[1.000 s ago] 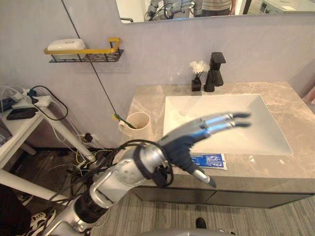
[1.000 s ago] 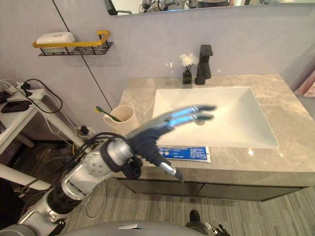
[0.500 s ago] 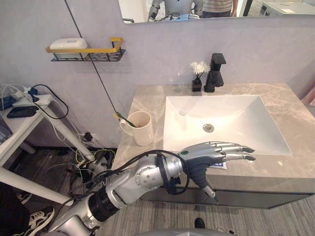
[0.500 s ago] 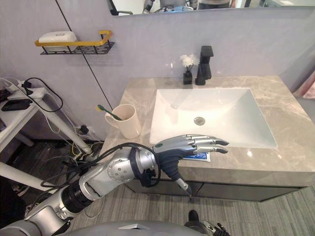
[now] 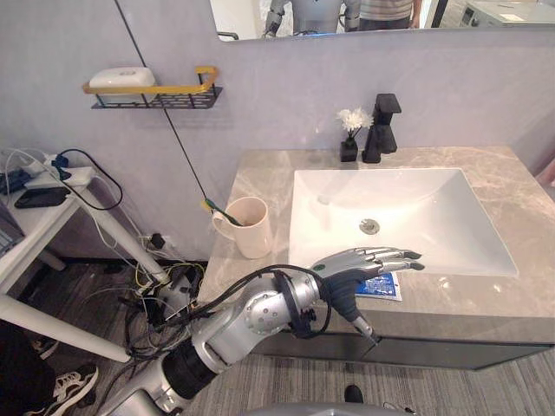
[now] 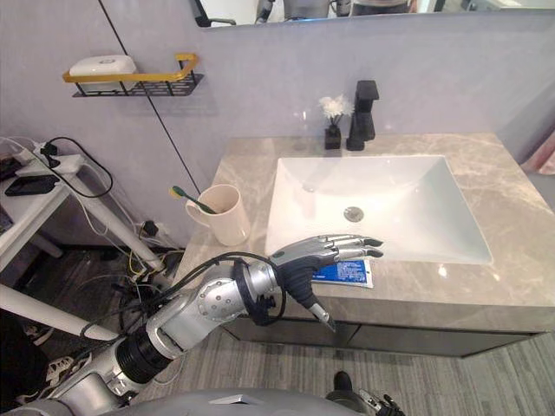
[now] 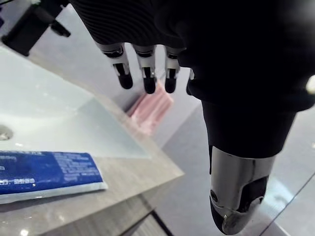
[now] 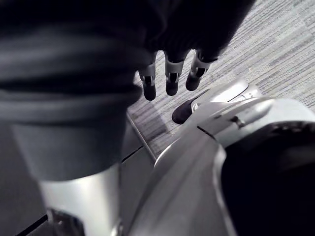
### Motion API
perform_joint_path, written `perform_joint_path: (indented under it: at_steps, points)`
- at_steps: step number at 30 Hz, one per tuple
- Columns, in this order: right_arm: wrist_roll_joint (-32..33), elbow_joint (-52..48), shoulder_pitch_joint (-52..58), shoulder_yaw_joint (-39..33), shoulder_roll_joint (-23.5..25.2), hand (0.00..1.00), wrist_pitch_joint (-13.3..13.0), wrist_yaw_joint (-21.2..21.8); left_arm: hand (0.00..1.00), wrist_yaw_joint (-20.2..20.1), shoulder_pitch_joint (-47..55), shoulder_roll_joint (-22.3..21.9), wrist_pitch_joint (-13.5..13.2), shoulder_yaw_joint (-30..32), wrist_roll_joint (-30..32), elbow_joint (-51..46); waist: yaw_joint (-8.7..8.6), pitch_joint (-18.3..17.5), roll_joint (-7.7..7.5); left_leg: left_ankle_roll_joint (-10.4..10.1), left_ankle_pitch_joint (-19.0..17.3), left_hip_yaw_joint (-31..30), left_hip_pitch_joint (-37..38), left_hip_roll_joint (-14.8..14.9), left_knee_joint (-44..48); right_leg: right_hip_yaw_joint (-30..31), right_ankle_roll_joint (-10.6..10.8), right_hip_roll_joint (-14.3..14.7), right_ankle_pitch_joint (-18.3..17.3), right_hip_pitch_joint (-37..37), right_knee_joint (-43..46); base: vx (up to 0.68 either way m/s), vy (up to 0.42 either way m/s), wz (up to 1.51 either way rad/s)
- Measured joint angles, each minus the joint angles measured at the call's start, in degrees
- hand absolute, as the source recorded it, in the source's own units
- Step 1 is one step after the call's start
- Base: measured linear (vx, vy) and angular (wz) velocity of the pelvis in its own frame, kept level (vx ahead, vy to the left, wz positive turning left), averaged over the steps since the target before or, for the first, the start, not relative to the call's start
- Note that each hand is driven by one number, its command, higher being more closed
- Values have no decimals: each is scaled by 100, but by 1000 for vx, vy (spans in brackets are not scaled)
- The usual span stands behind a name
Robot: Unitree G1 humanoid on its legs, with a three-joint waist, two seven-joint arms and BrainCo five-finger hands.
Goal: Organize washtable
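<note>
Over the front edge of the counter [image 5: 486,299], head view: left hand [image 5: 357,263] hovers flat, fingers straight, above the blue tube [image 5: 382,286]. Left wrist view: tube lies under the palm; best lower, then pinch its middle. Right wrist view: right hand [image 8: 168,81] hangs relaxed, holding nothing.

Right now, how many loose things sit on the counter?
3: a cup holding a toothbrush left of the sink, a blue tube at the front by the left hand, a flower vase beside the tap.
</note>
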Motion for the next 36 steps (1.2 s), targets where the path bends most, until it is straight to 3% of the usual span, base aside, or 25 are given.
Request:
perform_joint_path:
  at_steps: [8, 20, 36]
  points:
    - [-1, -10, 4, 1, 10, 0, 15, 3, 0, -2, 236, -50, 117, 424, 36, -1, 11, -4, -12, 0, -1, -24, -8, 5, 55, -19, -3, 5, -3, 17, 0, 1, -1, 2]
    - [-2, -7, 53, 45, 10, 0, 109, 17, 0, -185, 687, -39, 231, 502, 31, -83, 147, -68, -115, -4, -10, -51, -56, 8, 89, -35, 0, 5, -12, 25, -1, -5, -1, 1]
    - [-2, -2, 60, 185, 7, 0, 133, 71, 0, -278, 941, -42, 388, 670, 31, -80, 149, -124, -198, -9, -14, -51, -107, 8, 96, -36, -4, 6, -7, -25, 0, 0, 0, 0]
